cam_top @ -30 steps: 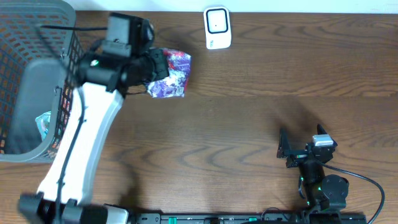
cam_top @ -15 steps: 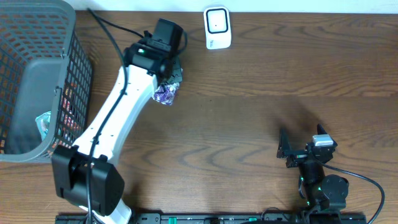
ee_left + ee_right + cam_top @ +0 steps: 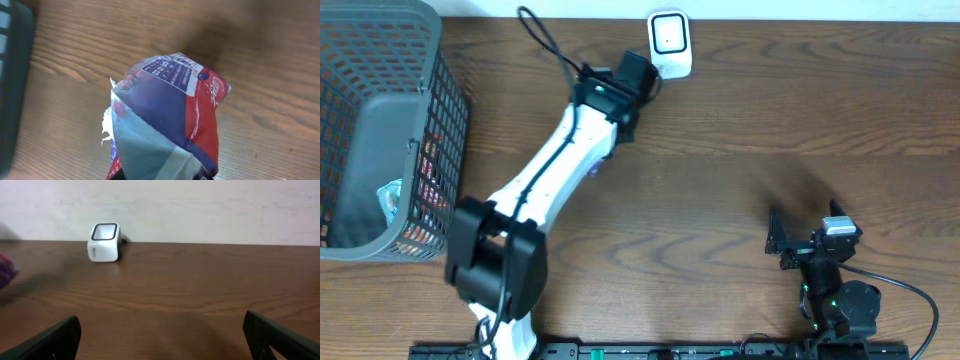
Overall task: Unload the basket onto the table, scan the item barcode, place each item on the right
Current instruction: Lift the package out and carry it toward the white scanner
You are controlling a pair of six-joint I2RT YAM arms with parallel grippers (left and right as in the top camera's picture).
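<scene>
My left gripper (image 3: 637, 78) is shut on the item, a crumpled red and blue snack packet (image 3: 172, 112) with a white printed label on its upper face. In the left wrist view the packet fills the middle and hides the fingers. From overhead the arm covers nearly all of the packet, and the gripper sits just left of the white barcode scanner (image 3: 670, 45) at the table's far edge. The scanner (image 3: 105, 242) also shows in the right wrist view, with a blur of the packet (image 3: 5, 273) at the left edge. My right gripper (image 3: 800, 243) rests open near the front right, nothing between its fingers (image 3: 55, 340).
A grey mesh basket (image 3: 432, 30) stands at the far left with other packets (image 3: 392, 200) inside. A black cable (image 3: 545, 35) loops behind the left arm. The wall runs along the table's far edge.
The left arm has swung right from beside the basket to the scanner, carrying the packet. The right arm has not moved.
</scene>
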